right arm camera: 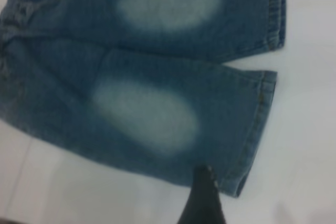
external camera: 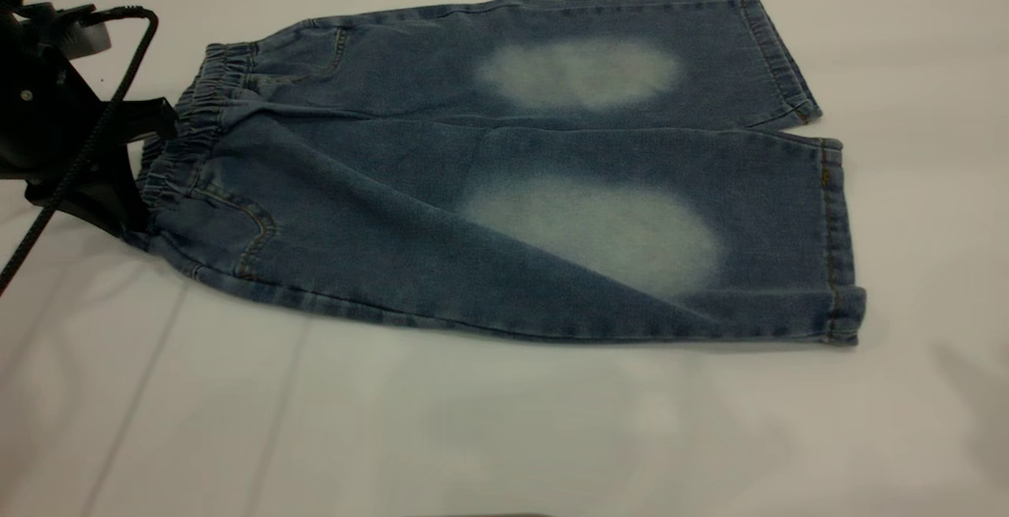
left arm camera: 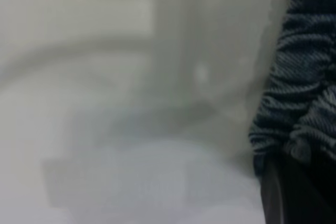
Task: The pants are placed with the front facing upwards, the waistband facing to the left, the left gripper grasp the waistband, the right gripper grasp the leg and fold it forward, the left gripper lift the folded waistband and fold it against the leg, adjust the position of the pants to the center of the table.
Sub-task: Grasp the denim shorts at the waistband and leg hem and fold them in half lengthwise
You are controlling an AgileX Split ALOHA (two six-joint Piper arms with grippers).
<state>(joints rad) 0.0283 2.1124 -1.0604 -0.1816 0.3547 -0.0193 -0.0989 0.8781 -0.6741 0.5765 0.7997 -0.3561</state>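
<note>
Denim-blue faded pants (external camera: 504, 178) lie flat; left gripper (external camera: 146, 166) at the elastic waistband (external camera: 185, 139), grip unclear to us, risks bunching it

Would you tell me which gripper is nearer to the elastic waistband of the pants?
Left. The left gripper is at the waistband; the right gripper is above the leg hem, at the opposite end.

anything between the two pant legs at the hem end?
Nothing but bare table: a narrow gap separates the far leg from the near leg at the hems, clearest in the right wrist view.
</note>
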